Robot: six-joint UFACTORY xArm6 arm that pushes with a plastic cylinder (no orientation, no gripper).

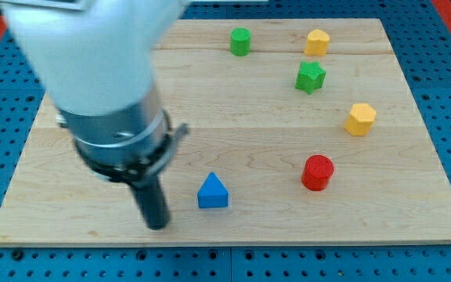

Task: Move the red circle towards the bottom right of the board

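The red circle (318, 172) stands on the wooden board (233, 117), right of centre and toward the view's bottom. My tip (157, 225) rests near the board's bottom edge, left of centre. It is far to the left of the red circle, with the blue triangle (212, 192) between them. The tip touches no block.
A green circle (240, 41) and a yellow block (316, 42) sit near the top edge. A green star (310, 77) lies below them. A yellow hexagon (360, 119) sits above and right of the red circle. The arm's bulky body (100, 86) covers the board's left part.
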